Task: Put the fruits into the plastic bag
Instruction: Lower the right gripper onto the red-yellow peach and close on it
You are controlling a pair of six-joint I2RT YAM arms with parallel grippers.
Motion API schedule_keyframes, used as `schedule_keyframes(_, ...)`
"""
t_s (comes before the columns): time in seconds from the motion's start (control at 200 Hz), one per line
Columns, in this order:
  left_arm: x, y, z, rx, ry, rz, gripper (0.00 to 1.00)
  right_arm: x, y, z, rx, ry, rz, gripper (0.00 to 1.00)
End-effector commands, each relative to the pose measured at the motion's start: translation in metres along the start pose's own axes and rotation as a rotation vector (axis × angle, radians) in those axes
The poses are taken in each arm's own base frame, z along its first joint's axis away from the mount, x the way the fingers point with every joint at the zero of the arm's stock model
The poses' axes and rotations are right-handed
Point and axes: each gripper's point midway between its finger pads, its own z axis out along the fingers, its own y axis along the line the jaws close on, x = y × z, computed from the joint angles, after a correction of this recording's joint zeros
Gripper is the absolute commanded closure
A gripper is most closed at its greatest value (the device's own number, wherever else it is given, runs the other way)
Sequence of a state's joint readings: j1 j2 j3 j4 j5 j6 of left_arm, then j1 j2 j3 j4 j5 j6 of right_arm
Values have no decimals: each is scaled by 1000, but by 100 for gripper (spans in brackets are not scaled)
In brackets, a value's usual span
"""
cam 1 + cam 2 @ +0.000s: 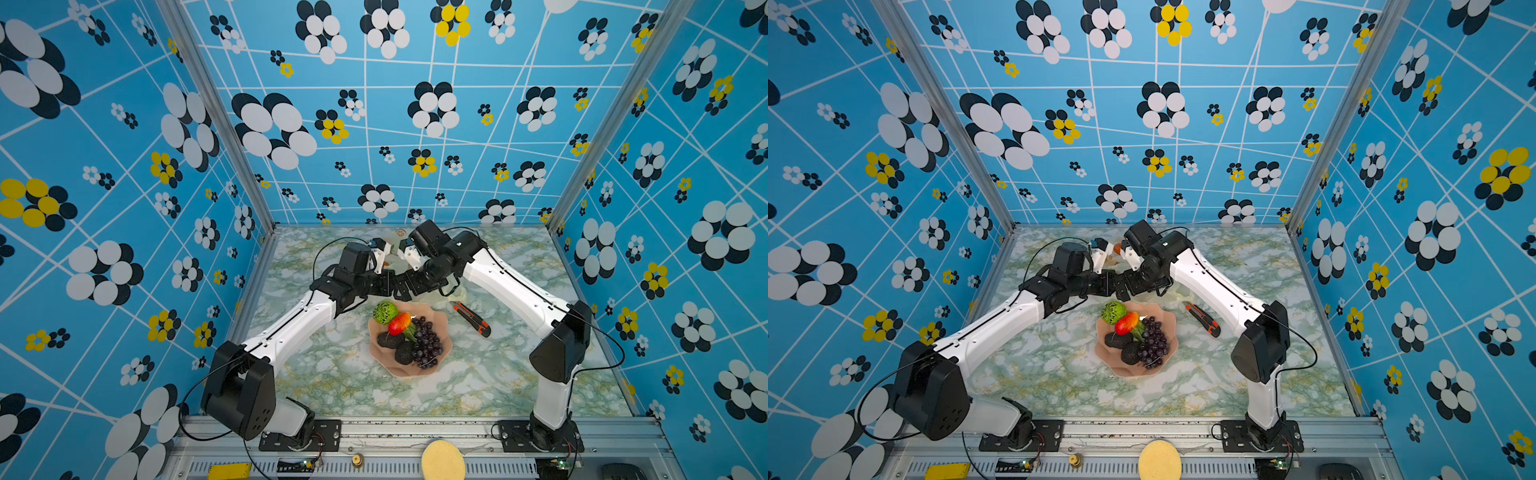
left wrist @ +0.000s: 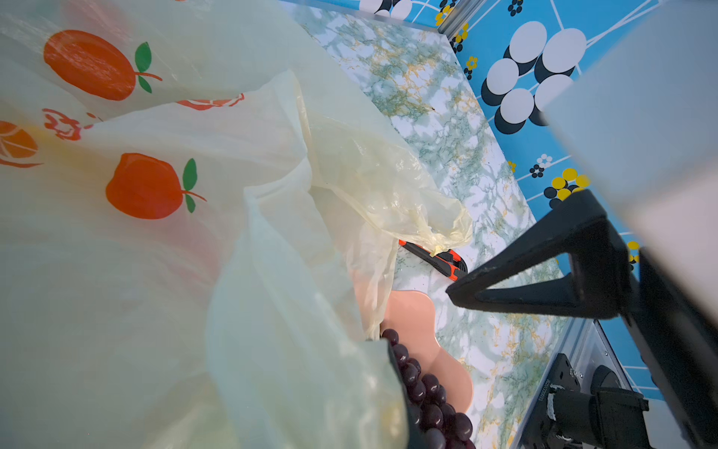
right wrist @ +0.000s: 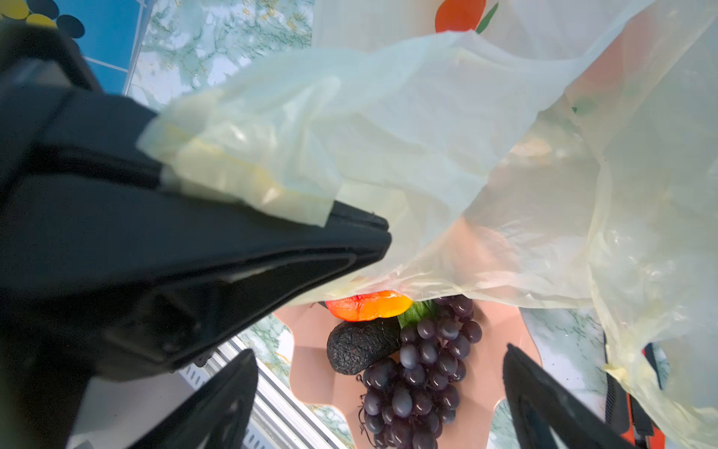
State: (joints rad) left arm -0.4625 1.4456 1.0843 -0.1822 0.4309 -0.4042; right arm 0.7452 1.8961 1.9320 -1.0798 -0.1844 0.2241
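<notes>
The plastic bag (image 2: 155,272), pale cream with orange fruit prints, hangs raised over the far side of the pink dish (image 1: 442,328). My left gripper (image 3: 382,229) is shut on a bunched edge of the plastic bag (image 3: 505,155). My right gripper (image 3: 379,352) stands open right beside it, nothing between its fingers (image 2: 544,287). Both grippers meet mid-table in both top views, the left gripper (image 1: 387,283) and the right gripper (image 1: 405,286). In the dish lie a bumpy green ball (image 1: 385,312), a red-yellow mango (image 1: 400,323), dark grapes (image 1: 426,343) and two rough black ovals (image 1: 390,340).
A red-and-black utility knife (image 1: 471,318) lies on the marble table to the right of the dish, just under the bag's hanging handle loop (image 2: 439,229). A round yellow pad (image 1: 443,459) sits on the front rail. Patterned blue walls close in three sides.
</notes>
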Motion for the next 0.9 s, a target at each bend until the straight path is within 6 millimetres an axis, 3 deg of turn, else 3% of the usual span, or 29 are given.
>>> schedule_keyframes(0.0,3,6,4,-20,13,-16,100,12,4,-13,-9,-4,17,1)
schedule_keyframes(0.205,0,5,4,-21,6,-18,100,34,8,12,-70,66,103,6)
schedule_keyframes(0.425,1,6,0,-28,3,-14,100,29,17,35,-147,42,182,12)
schedule_keyframes(0.895,1,9,-1,-31,-5,-20,100,49,11,79,-102,128,208,14)
